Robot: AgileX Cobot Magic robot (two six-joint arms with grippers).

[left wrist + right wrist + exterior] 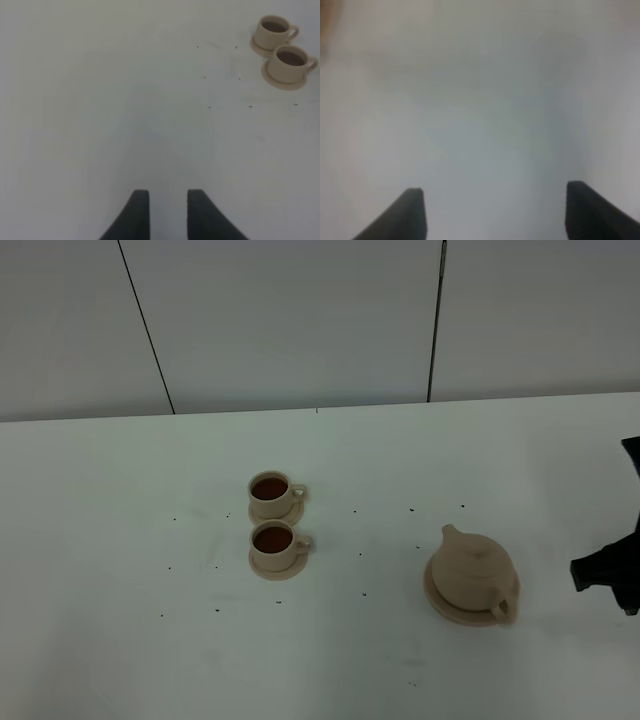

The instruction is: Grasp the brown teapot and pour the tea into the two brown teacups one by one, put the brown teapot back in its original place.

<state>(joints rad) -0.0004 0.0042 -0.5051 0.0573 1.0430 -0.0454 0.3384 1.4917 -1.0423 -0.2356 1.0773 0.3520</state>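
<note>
The teapot [473,573] lies nearest the high camera, at about four o'clock from the middle of the white table [120,540]. It stands upright with its lid on, on a flat round saucer [440,607] whose rim shows beneath it. Its spout points to about eleven o'clock and its loop handle to about five o'clock.

The two teacups sit near the table's middle, at roughly ten o'clock from the teapot and well apart from it. The near cup [272,544] and the far cup [269,492] stand one behind the other, each on its own small saucer, both holding dark tea, handles toward three o'clock. Small dark specks [217,610] are scattered on the table around them.

The right gripper [495,212] is spread wide with nothing between its fingers, only blurred pale table ahead of it. In the high view a dark part of the right arm [605,568] shows at the three o'clock edge, clear of the teapot.

The left gripper [168,212] has its fingers narrowly apart, holding nothing, over bare table; its wrist view shows both cups in the distance.
</note>
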